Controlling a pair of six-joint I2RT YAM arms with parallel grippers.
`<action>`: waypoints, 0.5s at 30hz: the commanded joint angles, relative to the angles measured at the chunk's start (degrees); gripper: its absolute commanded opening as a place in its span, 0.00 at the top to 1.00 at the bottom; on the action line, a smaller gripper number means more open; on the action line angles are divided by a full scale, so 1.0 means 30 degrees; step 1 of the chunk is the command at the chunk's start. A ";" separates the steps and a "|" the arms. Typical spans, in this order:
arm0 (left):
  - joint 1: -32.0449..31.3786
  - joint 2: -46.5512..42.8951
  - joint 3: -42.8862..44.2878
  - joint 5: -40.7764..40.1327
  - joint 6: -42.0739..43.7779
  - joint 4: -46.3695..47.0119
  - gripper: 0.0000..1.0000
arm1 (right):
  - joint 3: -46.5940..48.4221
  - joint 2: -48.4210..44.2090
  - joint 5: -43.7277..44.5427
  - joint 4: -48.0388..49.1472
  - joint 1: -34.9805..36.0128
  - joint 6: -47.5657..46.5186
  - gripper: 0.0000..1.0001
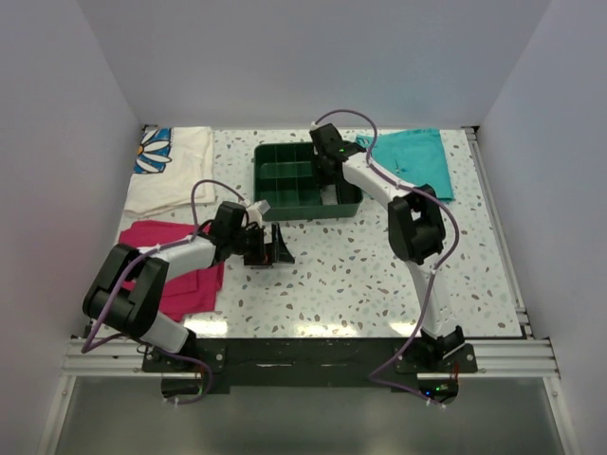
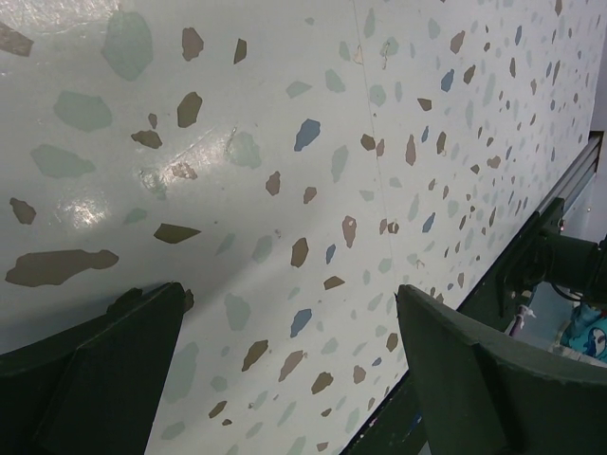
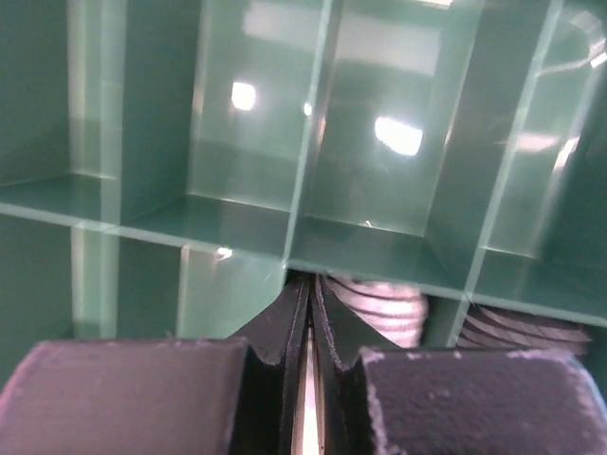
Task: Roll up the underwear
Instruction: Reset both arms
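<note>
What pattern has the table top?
Table: white with brown, blue, green flecks; clearest in left wrist view.

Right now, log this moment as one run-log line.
left gripper: open, over table | right gripper: shut, over green tray | underwear: rolled, in tray compartment

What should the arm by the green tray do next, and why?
Probably lift the right gripper straight up, out of the green tray. Its jaws look shut with nothing clearly between them, and what looks like the rolled underwear already sits in a compartment right at its fingertips.
</note>
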 commanded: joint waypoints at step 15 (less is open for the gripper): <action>-0.0088 -0.0253 0.0779 -0.0576 0.0629 -0.0860 0.00 | -0.1377 -0.2969 -0.1011 0.2505 -0.0098 -0.1155 0.85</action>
